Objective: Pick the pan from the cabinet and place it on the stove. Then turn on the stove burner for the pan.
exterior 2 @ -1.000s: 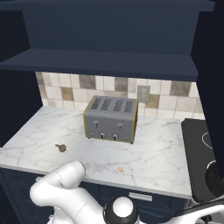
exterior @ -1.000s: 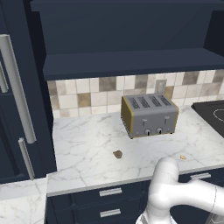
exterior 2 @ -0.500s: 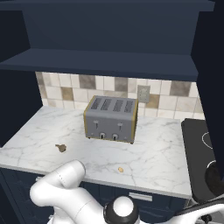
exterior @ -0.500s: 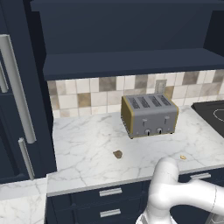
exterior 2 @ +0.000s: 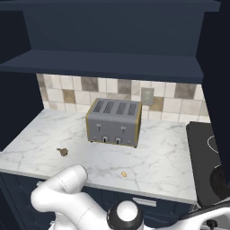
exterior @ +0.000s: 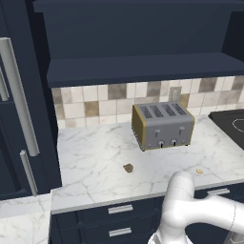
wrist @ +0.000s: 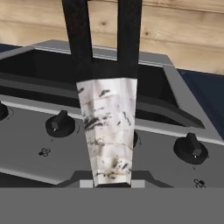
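The stove [exterior 2: 203, 155] is a glossy black cooktop with white rings, right of the marble counter, and its corner shows at the edge of the left base view [exterior: 232, 122]. A dark round shape [exterior 2: 221, 179] lies on it at the frame edge, cut off; it may be the pan. The cabinet [exterior: 143, 66] stands open above the counter, with its navy shelf [exterior 2: 103, 64] in view. My gripper [wrist: 112, 177] is above the stove's grey front panel, jaws around the pan's handle. Black knobs [wrist: 61, 124] sit in a row there. A marble-patterned strip [wrist: 108, 131] half hides the middle knob.
A silver four-slot toaster [exterior: 163, 125] with a yellow side stands mid-counter. Small crumbs [exterior: 128, 167] lie on the marble. A tall navy door with a long silver handle [exterior: 19, 95] is at the left. Navy drawers [exterior: 114, 219] run below the counter.
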Motion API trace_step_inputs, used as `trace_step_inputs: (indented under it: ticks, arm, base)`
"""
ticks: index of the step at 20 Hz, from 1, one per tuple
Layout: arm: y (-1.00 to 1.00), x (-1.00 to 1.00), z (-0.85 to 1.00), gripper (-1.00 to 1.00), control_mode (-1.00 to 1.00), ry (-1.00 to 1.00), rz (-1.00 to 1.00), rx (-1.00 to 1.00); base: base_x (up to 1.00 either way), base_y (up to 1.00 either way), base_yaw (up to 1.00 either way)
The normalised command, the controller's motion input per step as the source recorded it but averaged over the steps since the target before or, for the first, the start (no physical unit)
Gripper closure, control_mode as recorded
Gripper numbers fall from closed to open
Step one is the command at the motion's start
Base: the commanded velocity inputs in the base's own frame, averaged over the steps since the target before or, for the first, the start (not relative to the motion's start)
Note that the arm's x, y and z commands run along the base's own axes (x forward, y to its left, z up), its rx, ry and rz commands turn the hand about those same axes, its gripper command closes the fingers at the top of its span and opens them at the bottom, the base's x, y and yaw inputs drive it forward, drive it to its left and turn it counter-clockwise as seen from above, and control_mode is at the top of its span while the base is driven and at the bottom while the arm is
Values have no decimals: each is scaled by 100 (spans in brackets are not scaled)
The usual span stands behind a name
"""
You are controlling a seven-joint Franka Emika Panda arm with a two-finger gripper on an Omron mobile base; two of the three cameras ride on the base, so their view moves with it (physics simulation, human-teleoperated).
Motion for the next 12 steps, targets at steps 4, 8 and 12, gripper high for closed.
trace_step_inputs:
  ticks: [4,8,12]
  arm:
    - [-4,14,0,100,-100,0,0,3]
    - [-4,16,0,100,-100,0,0,2]
    - [-11,12,0,100,-100,1,0,3]
  base:
    - [0,0,0]
    - [0,0,0]
    - [0,0,0]
